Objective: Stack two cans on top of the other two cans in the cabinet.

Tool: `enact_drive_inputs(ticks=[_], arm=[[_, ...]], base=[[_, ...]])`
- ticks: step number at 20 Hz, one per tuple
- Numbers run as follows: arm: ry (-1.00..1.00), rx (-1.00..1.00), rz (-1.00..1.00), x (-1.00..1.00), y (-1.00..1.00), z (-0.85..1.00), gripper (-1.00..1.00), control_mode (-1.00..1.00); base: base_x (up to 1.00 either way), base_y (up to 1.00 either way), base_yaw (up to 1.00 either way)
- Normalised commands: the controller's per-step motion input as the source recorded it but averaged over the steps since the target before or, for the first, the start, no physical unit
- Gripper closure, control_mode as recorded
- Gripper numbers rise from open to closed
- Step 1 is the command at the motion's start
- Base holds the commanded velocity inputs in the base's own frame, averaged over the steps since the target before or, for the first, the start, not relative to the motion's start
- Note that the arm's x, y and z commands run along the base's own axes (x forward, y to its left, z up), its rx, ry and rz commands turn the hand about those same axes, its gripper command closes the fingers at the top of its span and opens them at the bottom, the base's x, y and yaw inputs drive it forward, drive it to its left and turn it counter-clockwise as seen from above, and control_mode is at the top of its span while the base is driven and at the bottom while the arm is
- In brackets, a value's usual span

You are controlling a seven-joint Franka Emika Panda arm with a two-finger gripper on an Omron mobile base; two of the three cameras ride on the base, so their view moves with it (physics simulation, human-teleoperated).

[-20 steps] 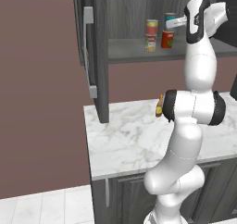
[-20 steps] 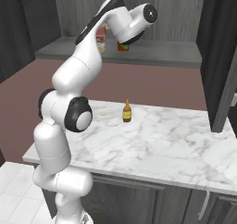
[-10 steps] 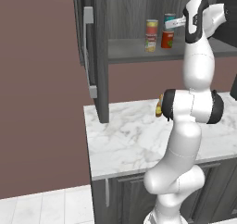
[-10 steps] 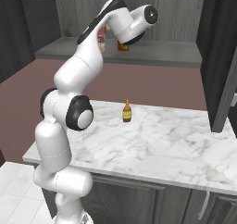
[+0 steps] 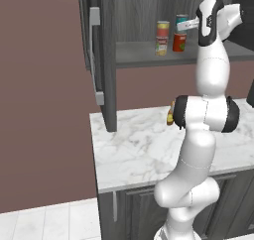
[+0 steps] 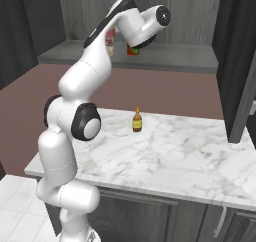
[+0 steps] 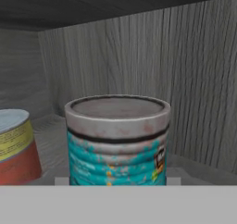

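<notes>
The teal-blue can (image 7: 117,142) sits on the red-orange can (image 5: 179,42) in the cabinet (image 5: 144,16). The jaws are closed on its sides. The red-and-yellow can (image 5: 162,29) stands on the cream can (image 5: 161,46).

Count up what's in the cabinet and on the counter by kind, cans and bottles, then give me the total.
Cans: 4 (red-and-yellow can, cream can, teal can, red-orange can)
Bottles: 1 (amber bottle)
Total: 5
</notes>
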Motion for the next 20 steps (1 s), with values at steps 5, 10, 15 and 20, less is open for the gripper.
enact_drive_inputs(ticks=[5, 10, 15, 20], arm=[[0.00, 0.00, 0.00, 0.00, -0.01, -0.14, 1.00, -1.00], [0.00, 0.00, 0.00, 0.00, -0.04, -0.15, 1.00, -1.00], [0.00, 0.00, 0.00, 0.00, 0.00, -0.12, -1.00, -1.00], [-0.01, 0.00, 0.00, 0.00, 0.00, -0.01, -1.00, -1.00]], base=[[0.00, 0.00, 0.00], [0.00, 0.00, 0.00], [0.00, 0.00, 0.00], [0.00, 0.00, 0.00]])
